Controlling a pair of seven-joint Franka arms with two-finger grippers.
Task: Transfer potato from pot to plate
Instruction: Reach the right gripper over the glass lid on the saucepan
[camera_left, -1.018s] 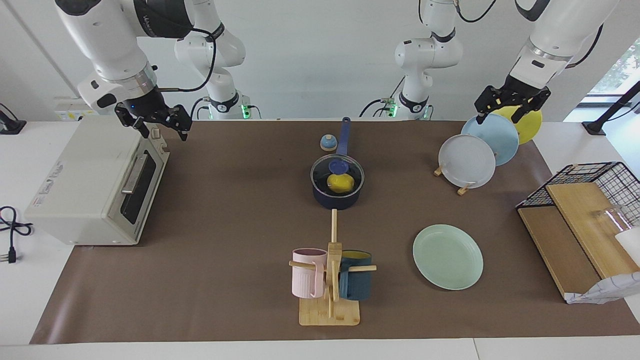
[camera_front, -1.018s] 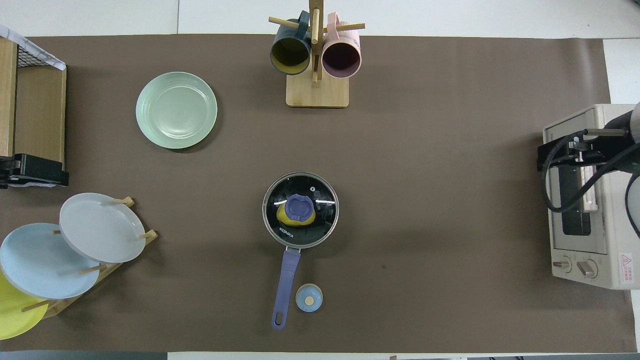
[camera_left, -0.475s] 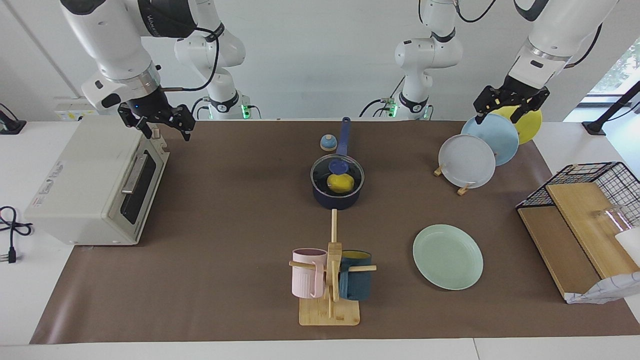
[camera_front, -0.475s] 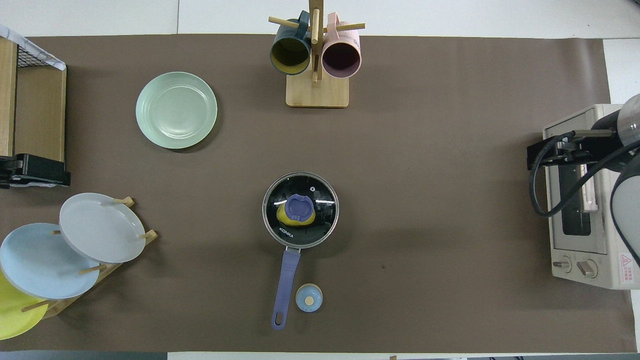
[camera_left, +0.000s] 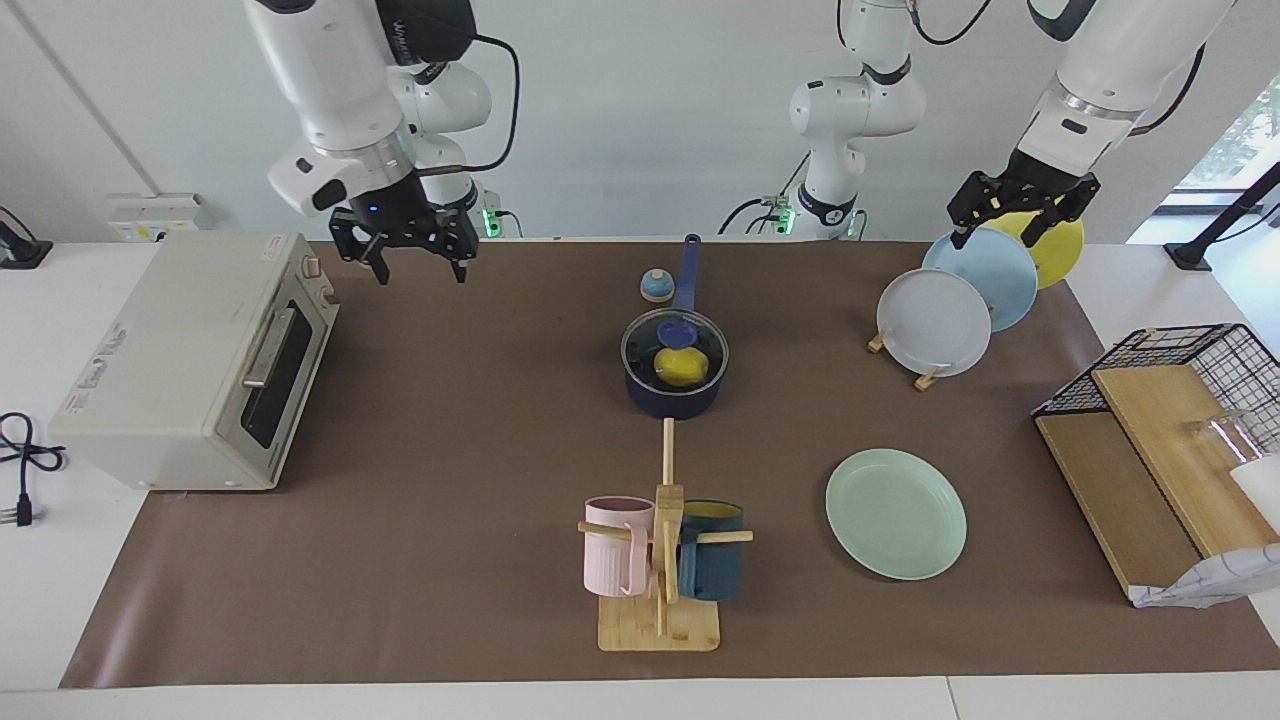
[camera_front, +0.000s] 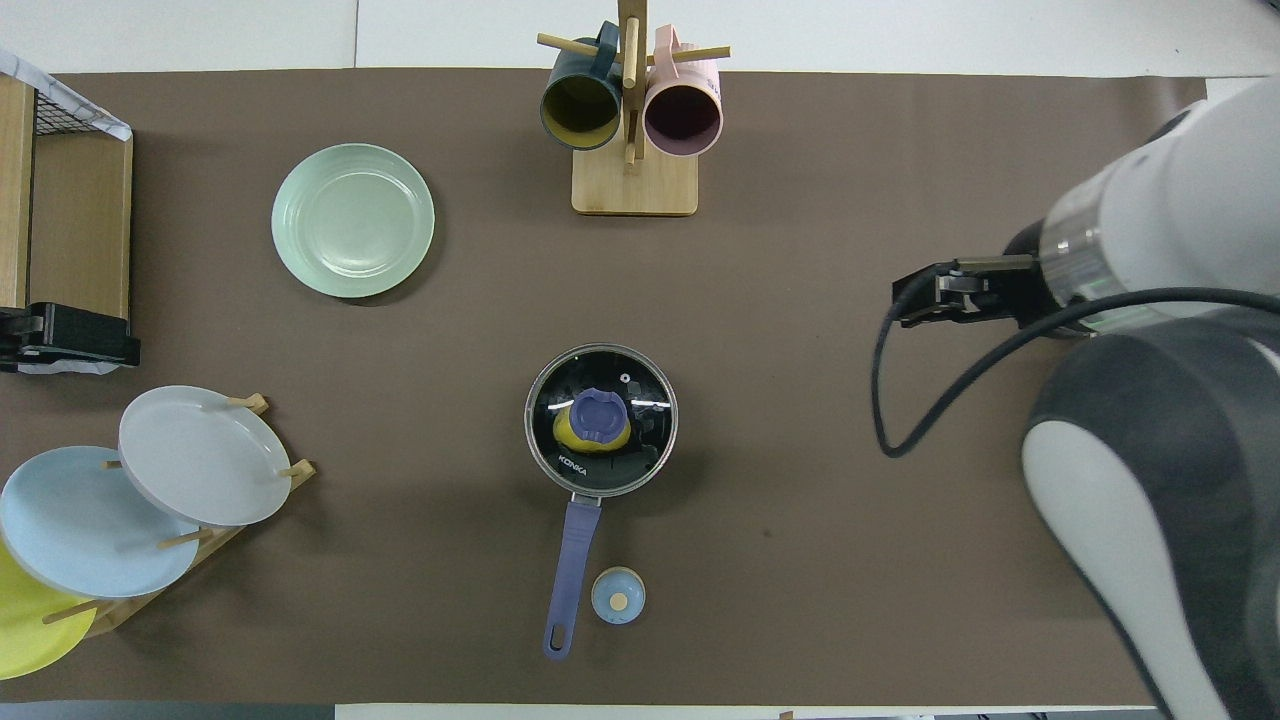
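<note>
The dark blue pot (camera_left: 672, 402) stands mid-table with its long handle (camera_front: 572, 560) pointing toward the robots. A glass lid with a blue knob (camera_front: 598, 415) covers it. The yellow potato (camera_left: 682, 368) shows through the lid, inside the pot (camera_front: 537, 440). The mint green plate (camera_left: 895, 512) lies bare, farther from the robots and toward the left arm's end (camera_front: 352, 220). My right gripper (camera_left: 420, 268) hangs open and empty above the mat, between the toaster oven and the pot. Over the plate rack my left gripper (camera_left: 1003, 232) waits, open and empty.
A toaster oven (camera_left: 190, 360) sits at the right arm's end. A mug tree (camera_left: 660, 560) with a pink and a dark blue mug stands farther out than the pot. A rack (camera_left: 935, 320) holds grey, light blue and yellow plates. A small blue round knob-like object (camera_left: 656, 286) lies beside the pot handle. A wire basket with wooden boards (camera_left: 1170, 440) stands at the left arm's end.
My right arm has swung from above the toaster oven toward the middle of the table, its gripper still open. The left arm, pot and plate have not moved.
</note>
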